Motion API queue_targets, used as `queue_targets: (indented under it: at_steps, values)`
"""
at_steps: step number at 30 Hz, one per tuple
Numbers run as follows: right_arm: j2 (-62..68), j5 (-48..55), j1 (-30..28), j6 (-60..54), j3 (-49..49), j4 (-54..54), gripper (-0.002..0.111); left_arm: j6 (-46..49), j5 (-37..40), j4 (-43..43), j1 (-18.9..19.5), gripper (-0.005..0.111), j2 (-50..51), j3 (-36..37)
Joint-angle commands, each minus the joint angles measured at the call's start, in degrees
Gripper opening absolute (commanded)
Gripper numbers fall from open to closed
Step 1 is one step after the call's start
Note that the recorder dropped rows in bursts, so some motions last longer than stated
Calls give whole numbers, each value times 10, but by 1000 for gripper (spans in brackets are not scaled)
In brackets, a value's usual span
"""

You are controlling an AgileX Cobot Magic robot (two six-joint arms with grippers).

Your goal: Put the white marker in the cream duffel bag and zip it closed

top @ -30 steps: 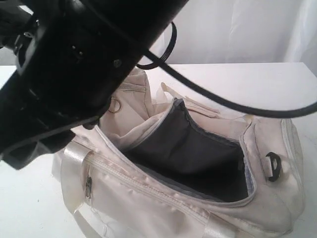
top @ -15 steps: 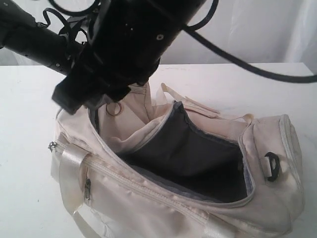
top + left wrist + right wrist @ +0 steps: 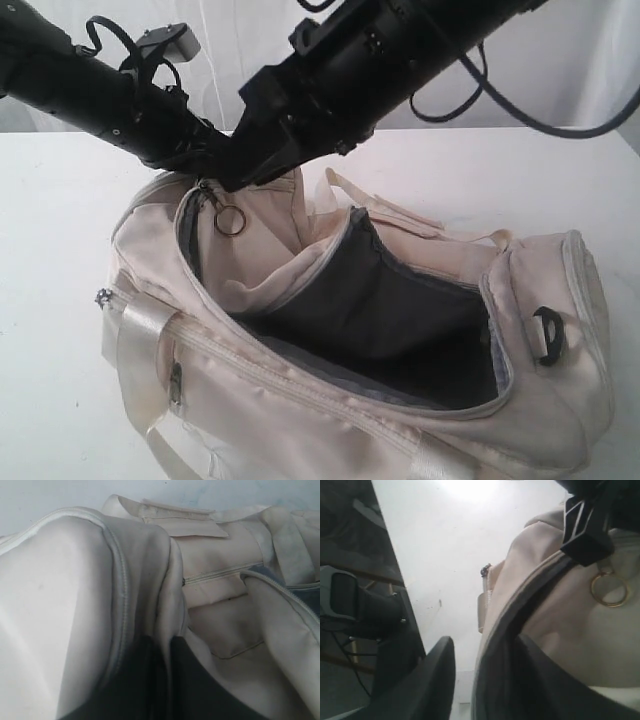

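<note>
**Gripper status: both at the open bag's 10 o'clock end**

1. Bag. The cream duffel bag [image 3: 330,420] lies on the white table [image 3: 60,250] and fills the exterior view from the centre out to 5 o'clock. The main zip is undone, and the dark grey lining [image 3: 400,310] is exposed through the mouth. A black plastic loop [image 3: 548,335] sits on the end panel at 4 o'clock.

2. Left gripper [image 3: 585,535]. The tip rests on the rim at the bag's 10 o'clock end, directly above a metal ring pull [image 3: 230,220] that hangs against the inner fabric. The fingers appear drawn together on the rim edge. The left wrist view shows the fingers pinching a fold of the bag fabric.

3. Right gripper [image 3: 482,640]. It is positioned just beside the left gripper at the same end. The fingers stand apart and straddle the rim. The outer finger [image 3: 432,680] is on the table side, with a strip of table visible between it and the fabric. The inner finger lies against the dark inside of the bag, and its outline is hard to separate from the lining. Nothing is gripped.

4. White marker. Its location cannot be told from these views.
</note>
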Motion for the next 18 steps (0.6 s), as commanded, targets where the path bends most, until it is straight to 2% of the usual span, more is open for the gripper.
queue_targets:
  at_steps: [1, 10, 18]
  values:
    - [15, 12, -10, -69, 20, 60, 38, 3, 9, -11, 1, 0, -3, -2]
    - [60, -17, -10, -127, 32, 70, 38, 15, 9, -11, 1, 0, -3, -2]
    - [105, -33, -41, -176, 32, 82, 38, 17, 9, -11, 1, 0, -3, -2]
